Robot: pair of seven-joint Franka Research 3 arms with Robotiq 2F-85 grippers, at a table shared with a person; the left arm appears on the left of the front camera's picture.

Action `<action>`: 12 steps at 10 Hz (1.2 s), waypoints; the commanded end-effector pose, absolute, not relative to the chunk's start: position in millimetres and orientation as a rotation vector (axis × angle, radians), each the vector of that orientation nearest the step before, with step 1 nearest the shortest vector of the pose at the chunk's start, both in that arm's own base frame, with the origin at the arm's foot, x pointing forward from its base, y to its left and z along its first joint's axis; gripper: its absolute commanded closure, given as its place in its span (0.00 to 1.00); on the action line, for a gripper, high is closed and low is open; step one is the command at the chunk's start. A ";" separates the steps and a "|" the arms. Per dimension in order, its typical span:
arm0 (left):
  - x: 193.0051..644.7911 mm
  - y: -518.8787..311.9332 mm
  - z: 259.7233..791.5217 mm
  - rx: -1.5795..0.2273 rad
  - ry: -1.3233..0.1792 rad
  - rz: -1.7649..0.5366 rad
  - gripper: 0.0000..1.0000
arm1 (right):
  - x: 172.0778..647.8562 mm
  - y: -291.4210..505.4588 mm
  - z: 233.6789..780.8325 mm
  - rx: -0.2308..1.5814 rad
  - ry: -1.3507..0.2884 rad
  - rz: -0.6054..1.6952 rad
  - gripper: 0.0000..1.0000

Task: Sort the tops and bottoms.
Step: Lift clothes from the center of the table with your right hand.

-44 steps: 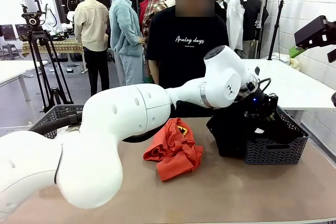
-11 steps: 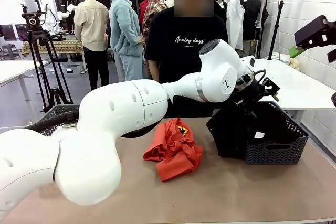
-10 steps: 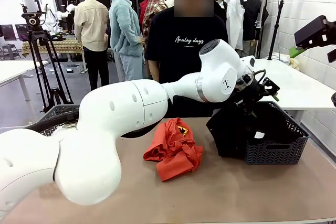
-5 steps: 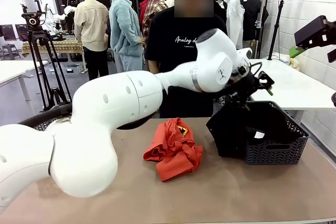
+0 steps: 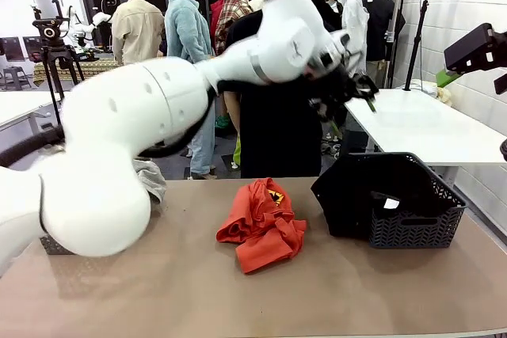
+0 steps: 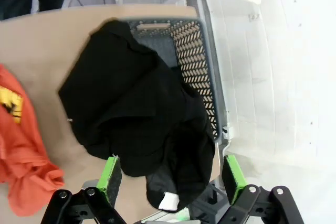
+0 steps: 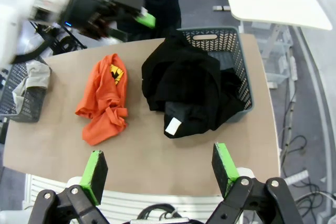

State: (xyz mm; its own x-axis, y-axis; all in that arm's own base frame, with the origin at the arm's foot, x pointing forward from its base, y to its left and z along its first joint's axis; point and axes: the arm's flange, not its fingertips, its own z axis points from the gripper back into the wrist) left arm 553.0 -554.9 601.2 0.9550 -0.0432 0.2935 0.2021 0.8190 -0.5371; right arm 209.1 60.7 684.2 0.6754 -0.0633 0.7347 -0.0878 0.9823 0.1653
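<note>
Black bottoms (image 6: 131, 108) hang over the rim of the basket (image 6: 197, 61) on the counter (image 6: 42, 40), orange top (image 7: 102, 98) beside it; my left fingers (image 6: 111, 177) and right fingers (image 7: 96, 174) both stand wide apart, empty.

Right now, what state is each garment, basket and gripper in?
black garment: crumpled, draped over the right basket's rim, partly inside
orange garment: crumpled on the table
grey garment: crumpled at the left basket's rim
left gripper: jaws open, empty, high above the table
right gripper: jaws open, empty
</note>
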 end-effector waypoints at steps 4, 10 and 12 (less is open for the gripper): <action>454.8 -426.8 621.0 -0.434 -0.396 -0.029 0.00 | 209.6 59.8 683.4 0.192 -0.820 0.021 0.00; 548.4 -483.7 665.8 -0.518 -0.280 -0.143 0.00 | 209.6 59.8 683.4 0.192 -0.820 0.021 0.00; 535.7 -420.6 664.1 -0.460 -0.323 -0.166 0.00 | 209.6 59.8 683.4 0.192 -0.820 0.021 0.00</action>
